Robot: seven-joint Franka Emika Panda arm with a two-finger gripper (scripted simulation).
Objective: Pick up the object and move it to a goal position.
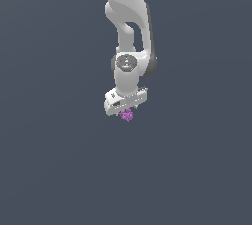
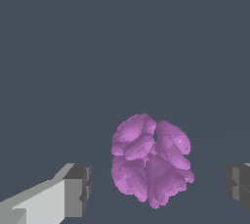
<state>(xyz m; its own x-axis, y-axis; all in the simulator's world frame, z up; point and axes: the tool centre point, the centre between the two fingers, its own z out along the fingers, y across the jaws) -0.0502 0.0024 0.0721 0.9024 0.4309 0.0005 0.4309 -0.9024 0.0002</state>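
Observation:
The object (image 1: 127, 115) is a small purple-magenta lumpy blob, seen just under the white gripper (image 1: 126, 112) in the exterior view. In the wrist view the object (image 2: 150, 163) lies between the two dark fingertips (image 2: 79, 189), with a gap on each side, so the jaws stand open around it and do not touch it. The other fingertip (image 2: 237, 185) shows at the frame's edge. The white arm (image 1: 129, 32) comes down from above. In the exterior view the fingertips show below the hand.
A plain dark grey-blue surface (image 1: 59, 160) fills both views. No other object, container or edge shows.

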